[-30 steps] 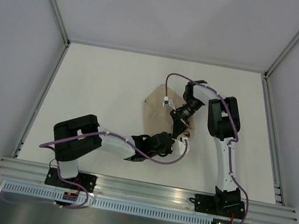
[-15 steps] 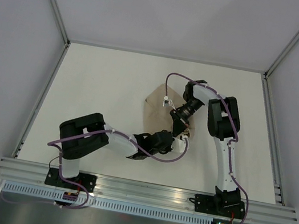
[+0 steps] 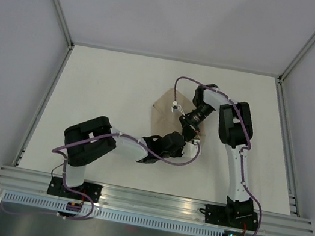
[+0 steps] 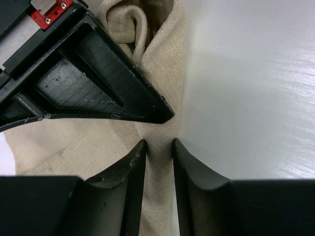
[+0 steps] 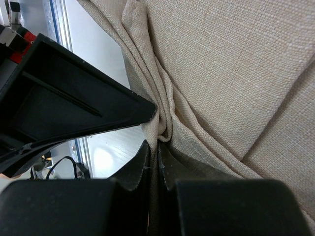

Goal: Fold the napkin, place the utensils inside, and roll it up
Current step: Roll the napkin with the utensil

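Left wrist: left end effector straddles napkin edge; open table rightward.

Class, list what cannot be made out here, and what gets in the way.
Top view: near part of the napkin, hidden under the left arm and right arm.
Utensils: none shows anywhere; folds or arms may cover them.
Left wrist view: whether the left gripper clamps the fold or only straddles it.
Right wrist view: napkin outline cut off by frame edges.

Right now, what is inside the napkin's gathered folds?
Only bunched beige cloth of the napkin shows, pinched by the right gripper. No utensil is visible; anything deeper in the folds is covered.
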{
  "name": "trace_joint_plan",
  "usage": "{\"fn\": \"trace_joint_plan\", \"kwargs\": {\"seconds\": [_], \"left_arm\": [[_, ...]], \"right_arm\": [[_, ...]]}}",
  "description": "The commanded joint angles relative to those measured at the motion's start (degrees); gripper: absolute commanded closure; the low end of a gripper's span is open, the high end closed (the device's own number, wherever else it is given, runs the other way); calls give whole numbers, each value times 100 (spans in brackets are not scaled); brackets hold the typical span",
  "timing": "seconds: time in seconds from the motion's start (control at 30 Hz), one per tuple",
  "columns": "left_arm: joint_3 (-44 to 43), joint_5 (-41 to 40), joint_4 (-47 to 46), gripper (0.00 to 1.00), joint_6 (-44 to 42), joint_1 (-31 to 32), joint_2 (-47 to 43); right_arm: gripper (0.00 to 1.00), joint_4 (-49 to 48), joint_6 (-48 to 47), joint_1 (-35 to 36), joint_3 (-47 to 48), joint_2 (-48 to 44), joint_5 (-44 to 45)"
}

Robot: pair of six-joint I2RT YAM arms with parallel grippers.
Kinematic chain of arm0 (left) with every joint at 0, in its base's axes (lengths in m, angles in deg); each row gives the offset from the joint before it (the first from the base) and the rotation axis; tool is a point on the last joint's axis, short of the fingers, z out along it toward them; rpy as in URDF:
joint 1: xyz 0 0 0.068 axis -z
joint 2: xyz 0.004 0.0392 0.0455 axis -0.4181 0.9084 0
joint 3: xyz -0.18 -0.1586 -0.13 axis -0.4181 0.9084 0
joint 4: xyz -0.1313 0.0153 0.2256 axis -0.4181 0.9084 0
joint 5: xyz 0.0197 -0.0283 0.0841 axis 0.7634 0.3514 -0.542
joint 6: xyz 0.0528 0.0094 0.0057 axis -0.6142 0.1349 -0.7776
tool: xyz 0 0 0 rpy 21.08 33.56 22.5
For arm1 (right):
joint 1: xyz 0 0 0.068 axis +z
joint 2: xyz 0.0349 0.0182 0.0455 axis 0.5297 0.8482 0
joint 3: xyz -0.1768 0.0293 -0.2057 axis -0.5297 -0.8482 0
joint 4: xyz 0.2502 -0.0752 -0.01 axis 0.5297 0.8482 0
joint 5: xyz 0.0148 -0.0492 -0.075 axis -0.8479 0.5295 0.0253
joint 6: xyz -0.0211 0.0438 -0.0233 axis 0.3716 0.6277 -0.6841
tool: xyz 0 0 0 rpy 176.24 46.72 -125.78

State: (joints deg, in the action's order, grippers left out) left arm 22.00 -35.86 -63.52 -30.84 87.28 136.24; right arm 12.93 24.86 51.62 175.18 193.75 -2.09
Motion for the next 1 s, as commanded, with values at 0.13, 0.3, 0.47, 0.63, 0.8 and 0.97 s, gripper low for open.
{"fn": "trace_joint_plan", "kwargs": {"seconds": [0.13, 0.3, 0.47, 0.63, 0.8, 0.97], "left_arm": [[-263, 732, 846, 73, 36, -157, 321], [-351, 951, 1075, 87, 133, -253, 356], [-474, 1268, 1408, 98, 282, -394, 365], [-702, 1918, 1751, 98, 528, -648, 400], [-931, 2655, 2339, 98, 774, -948, 462], [-1177, 3131, 2656, 98, 933, -1185, 567]], "right_arm": [[93, -504, -259, -13, 127, 288, 347], [93, -504, -250, -13, 118, 288, 338], [92, -512, -268, -13, 65, 244, 303], [82, -521, -294, -13, -5, 147, 215], [66, -661, -224, -21, -84, -213, 65], [52, -1310, 310, -57, -312, -739, -22]]}}
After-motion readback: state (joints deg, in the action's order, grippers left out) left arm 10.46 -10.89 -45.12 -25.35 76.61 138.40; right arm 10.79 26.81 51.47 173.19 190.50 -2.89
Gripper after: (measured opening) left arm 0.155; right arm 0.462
